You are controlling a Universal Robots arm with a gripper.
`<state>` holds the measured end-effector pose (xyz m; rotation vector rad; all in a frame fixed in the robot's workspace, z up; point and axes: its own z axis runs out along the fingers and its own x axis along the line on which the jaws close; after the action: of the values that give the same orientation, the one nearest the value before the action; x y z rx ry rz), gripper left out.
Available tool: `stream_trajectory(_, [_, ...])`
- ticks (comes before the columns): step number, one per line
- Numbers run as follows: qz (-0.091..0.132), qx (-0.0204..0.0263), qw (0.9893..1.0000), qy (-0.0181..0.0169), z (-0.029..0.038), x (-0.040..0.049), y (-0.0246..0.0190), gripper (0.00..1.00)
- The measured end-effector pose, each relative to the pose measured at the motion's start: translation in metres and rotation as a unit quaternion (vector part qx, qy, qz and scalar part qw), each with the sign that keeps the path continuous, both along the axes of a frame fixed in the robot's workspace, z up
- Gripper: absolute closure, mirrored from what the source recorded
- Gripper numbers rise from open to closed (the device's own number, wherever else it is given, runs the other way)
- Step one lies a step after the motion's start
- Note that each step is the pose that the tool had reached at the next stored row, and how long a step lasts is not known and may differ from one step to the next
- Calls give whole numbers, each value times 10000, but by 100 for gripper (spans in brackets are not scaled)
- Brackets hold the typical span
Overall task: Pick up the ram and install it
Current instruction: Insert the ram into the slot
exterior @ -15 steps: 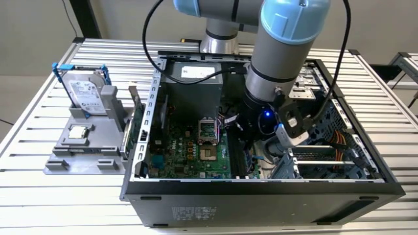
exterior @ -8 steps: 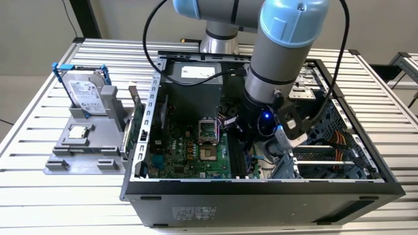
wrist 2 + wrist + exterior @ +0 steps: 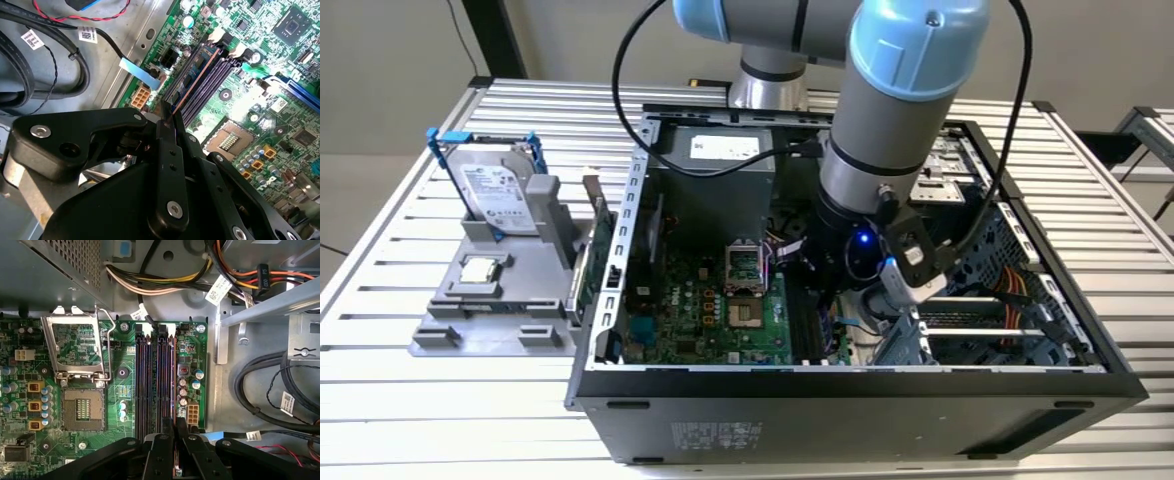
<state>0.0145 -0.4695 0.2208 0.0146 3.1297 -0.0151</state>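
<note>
- Green-and-copper, the ram [image 3: 195,80] shows as a thin edge in the second wrist view, running out from between my fingers [image 3: 167,150] over the long dark slots [image 3: 150,380] of the motherboard [image 3: 90,365].
- My fingers are pinched on the ram at its near end, one on each flat face. I cannot tell whether its lower edge has gone into a slot.
- I am deep inside the open computer case [image 3: 854,400], towards the exterior view's right of the empty processor socket [image 3: 82,407].
- I judge the ram light and stiff, but thin and easily harmed: it would not bend, it would crack, and the contacts along its long edge should not be scraped.
- Flat faces are the place to grip, with the pinch across the thickness. Held at one end only, it could swing or tilt, so it must sit square to the slot.
- Smooth chips under my pads may let it slip if pushed hard.
- On the bench [image 3: 454,400], at the exterior view's left, stand the hard drive [image 3: 494,195] and the processor chip [image 3: 480,268], well apart from me.
</note>
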Motion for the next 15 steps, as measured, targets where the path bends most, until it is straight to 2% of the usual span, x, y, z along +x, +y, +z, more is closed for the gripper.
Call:
stream_trajectory(9, [-43, -5, 10000, 0, -16, 0, 9, 100])
stream_trajectory(15, [-98, -27, 9999, 0, -52, 0, 14, 100])
